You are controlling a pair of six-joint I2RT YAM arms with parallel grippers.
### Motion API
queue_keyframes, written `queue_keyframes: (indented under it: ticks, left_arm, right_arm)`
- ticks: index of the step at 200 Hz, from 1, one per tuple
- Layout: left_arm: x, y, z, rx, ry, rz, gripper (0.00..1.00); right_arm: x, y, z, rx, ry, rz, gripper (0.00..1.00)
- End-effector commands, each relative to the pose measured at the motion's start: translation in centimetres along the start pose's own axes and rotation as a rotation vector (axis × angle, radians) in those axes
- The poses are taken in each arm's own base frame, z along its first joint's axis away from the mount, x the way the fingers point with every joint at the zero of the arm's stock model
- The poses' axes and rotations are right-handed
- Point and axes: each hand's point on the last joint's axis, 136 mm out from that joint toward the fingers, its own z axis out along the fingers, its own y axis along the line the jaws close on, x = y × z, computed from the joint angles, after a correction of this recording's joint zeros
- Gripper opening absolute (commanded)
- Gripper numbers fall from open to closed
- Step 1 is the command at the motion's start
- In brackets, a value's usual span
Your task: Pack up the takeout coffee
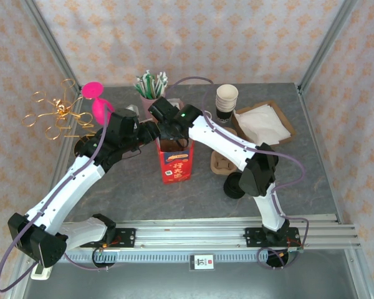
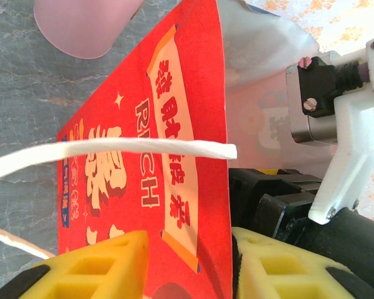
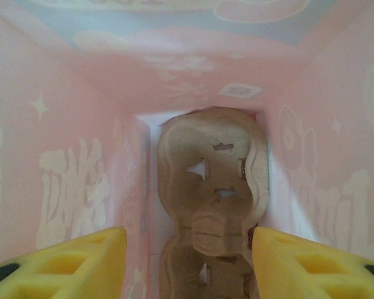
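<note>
Grey mottled surface, with a metal rail along the near edge. Just beyond it, near the middle, a red paper bag, upright with its mouth open. Beside the bag on the right, a brown pulp tray; nearer than that, a dark round object partly behind the arm. Farther back, a stack of paper cups, a wooden tray of napkins, a pink cup of straws, a bright pink object and a gold wire ornament. Behind and on both sides, patterned wallpaper in a metal frame.

From the lower-left base, the left arm, bent in toward the bag. At the bag's rim, the left hand: one yellow finger outside on the red face, the other inside, a white cord handle crossing above. Not pinching the wall: the fingers are apart.

From the lower-right base, the right arm, elbow out to the right, forearm running left to the bag's mouth. Inside the bag and pointing down, the right hand, fingers spread wide and clamping nothing. Below the fingertips, between the pink inner walls, the cup carrier.
</note>
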Motion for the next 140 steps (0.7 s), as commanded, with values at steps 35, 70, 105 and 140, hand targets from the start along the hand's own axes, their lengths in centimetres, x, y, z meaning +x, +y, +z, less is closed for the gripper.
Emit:
queue_keyframes:
  ticks: [35, 70, 105, 140]
  left_arm:
    - [-1.3, -1.1, -1.7, 0.026, -0.044, 0.018, 0.51]
    - [-1.3, -0.8, -2.1, 0.018, -0.051, 0.013, 0.59]
    - [-1.2, -0.8, -2.1, 0.023, -0.049, 0.012, 0.67]
    - [-1.3, -0.6, -2.5, 0.019, -0.054, 0.012, 0.71]
  right_arm:
    - [-0.1, -0.1, -1.8, 0.002, -0.010, 0.005, 0.59]
    - [0.0, -0.1, -2.3, 0.000, -0.007, 0.005, 0.63]
    - [0.1, 0.1, -2.6, -0.009, 0.000, 0.004, 0.63]
    - [0.6, -0.2, -2.7, 0.008, 0.012, 0.003, 0.60]
